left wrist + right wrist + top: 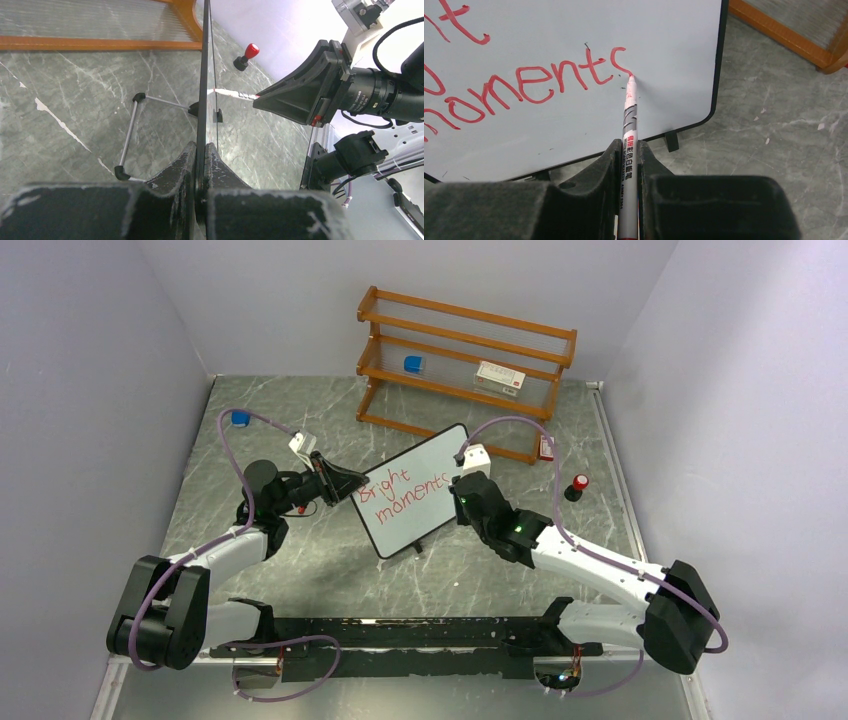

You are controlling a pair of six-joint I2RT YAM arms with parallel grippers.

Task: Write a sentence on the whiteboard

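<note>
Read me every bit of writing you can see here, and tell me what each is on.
"Bright moments": red handwriting on the whiteboard, with the last letter looking unfinished.
Print on the marker barrel: too small to read.
Label on the box on the wooden shelf: too blurred to read.

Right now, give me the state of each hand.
Left hand: closed, gripping the board by its edge.
Right hand: closed on the marker, tip on the board.
</note>
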